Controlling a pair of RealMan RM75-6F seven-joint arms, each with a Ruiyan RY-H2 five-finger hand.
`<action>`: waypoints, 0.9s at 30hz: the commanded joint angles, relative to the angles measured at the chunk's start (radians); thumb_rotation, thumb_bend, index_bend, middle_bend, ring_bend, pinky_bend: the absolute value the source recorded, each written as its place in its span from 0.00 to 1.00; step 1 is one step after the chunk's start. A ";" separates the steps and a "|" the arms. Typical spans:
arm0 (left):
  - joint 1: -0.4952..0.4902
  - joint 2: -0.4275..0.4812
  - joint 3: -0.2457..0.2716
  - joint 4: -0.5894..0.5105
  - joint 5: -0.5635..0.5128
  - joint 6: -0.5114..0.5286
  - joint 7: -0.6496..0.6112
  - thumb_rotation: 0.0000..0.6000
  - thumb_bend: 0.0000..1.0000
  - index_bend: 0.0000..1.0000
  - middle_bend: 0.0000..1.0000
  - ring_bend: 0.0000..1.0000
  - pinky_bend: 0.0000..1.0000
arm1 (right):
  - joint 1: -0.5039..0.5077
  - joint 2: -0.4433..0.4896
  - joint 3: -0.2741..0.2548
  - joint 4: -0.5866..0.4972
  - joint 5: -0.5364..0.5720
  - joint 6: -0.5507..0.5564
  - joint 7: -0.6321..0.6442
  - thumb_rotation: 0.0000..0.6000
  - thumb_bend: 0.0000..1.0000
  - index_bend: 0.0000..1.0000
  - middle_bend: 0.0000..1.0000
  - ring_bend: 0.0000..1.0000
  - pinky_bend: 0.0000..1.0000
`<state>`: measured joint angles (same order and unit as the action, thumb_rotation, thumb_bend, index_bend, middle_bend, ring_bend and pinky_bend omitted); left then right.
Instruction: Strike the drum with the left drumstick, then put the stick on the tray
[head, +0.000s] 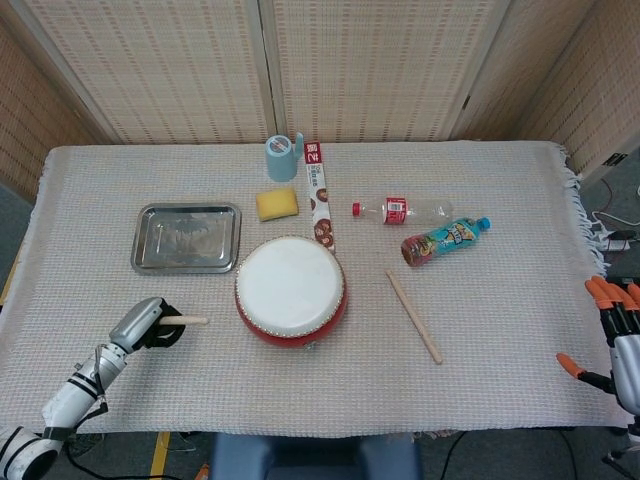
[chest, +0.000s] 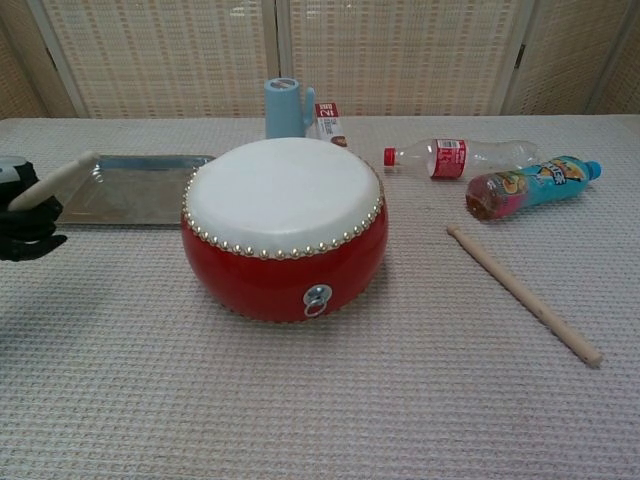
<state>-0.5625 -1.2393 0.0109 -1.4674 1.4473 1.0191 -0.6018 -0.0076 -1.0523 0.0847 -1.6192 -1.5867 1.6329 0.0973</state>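
1. While the left hand (head: 150, 325) grips the pale wooden drumstick (head: 187, 320), fingers curled around its butt end, the stick's long axis points away from the hand toward the red round drum with the white skin (head: 291, 290).
2. The drum stands just beyond the stick tip; tip and drum appear apart.
3. The rectangular metal tray (head: 187, 238) lies farther out from this hand, beside the drum.
4. The right hand (head: 622, 340), orange-tipped fingers spread and holding nothing, sits well apart; the left hand is nearer both targets.
5. Judgement: the next stroke requires the tip to clear the drum's rim.
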 joint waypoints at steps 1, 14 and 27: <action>-0.028 0.090 -0.094 -0.131 -0.209 -0.022 0.357 1.00 0.95 1.00 1.00 1.00 1.00 | 0.009 0.008 0.008 -0.005 -0.003 -0.002 -0.006 1.00 0.02 0.00 0.05 0.00 0.00; -0.172 -0.001 -0.175 -0.219 -0.523 -0.004 0.980 1.00 0.94 1.00 1.00 1.00 1.00 | 0.044 0.007 0.014 0.018 -0.005 -0.035 0.030 1.00 0.02 0.00 0.05 0.00 0.00; -0.328 -0.065 -0.195 -0.270 -0.767 0.028 1.329 1.00 0.93 1.00 1.00 1.00 0.99 | 0.044 -0.009 0.005 0.050 -0.008 -0.026 0.067 1.00 0.02 0.00 0.05 0.00 0.00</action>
<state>-0.8435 -1.2837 -0.1795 -1.7162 0.7418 1.0271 0.6400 0.0366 -1.0611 0.0901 -1.5699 -1.5942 1.6071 0.1644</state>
